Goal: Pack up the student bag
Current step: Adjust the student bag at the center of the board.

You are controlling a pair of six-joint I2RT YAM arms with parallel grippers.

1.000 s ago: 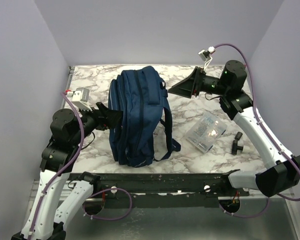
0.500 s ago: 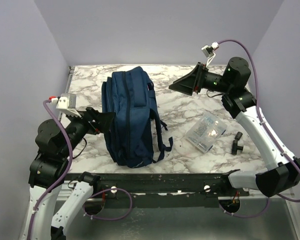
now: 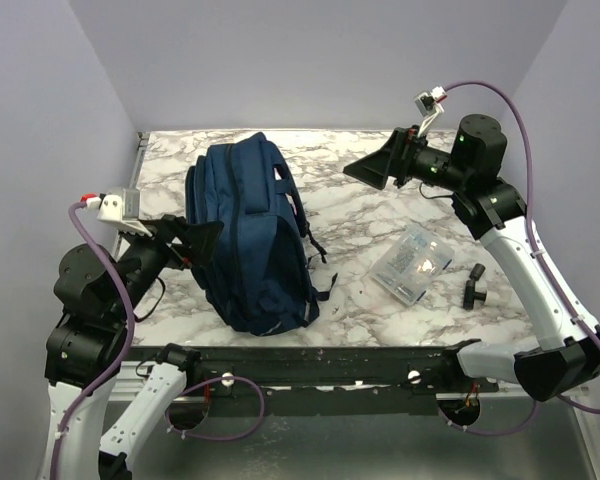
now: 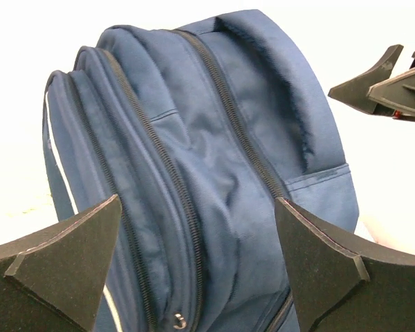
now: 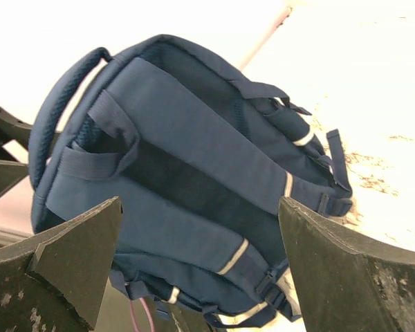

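The student bag (image 3: pixel 248 240), a navy blue backpack, rests on the marble table left of centre. Its zipped pockets face the left arm and its padded straps (image 5: pixel 214 149) face the right arm. My left gripper (image 3: pixel 202 240) is open at the bag's left flank. In the left wrist view the closed zips (image 4: pixel 173 180) run between its spread fingers (image 4: pixel 69 256), with nothing gripped. My right gripper (image 3: pixel 368 168) hangs open above the back of the table, well clear to the right of the bag. In the right wrist view its jaws frame the bag's strap side from a distance.
A clear plastic pouch (image 3: pixel 412 262) with small items inside lies on the table right of the bag. A small black object (image 3: pixel 474 285) sits beside it near the right arm. Lilac walls enclose the table on three sides.
The bag has shifted and leaned to the left. My left gripper drew back leftward and opened wider. The right gripper also opened wider and moved slightly away to the right.
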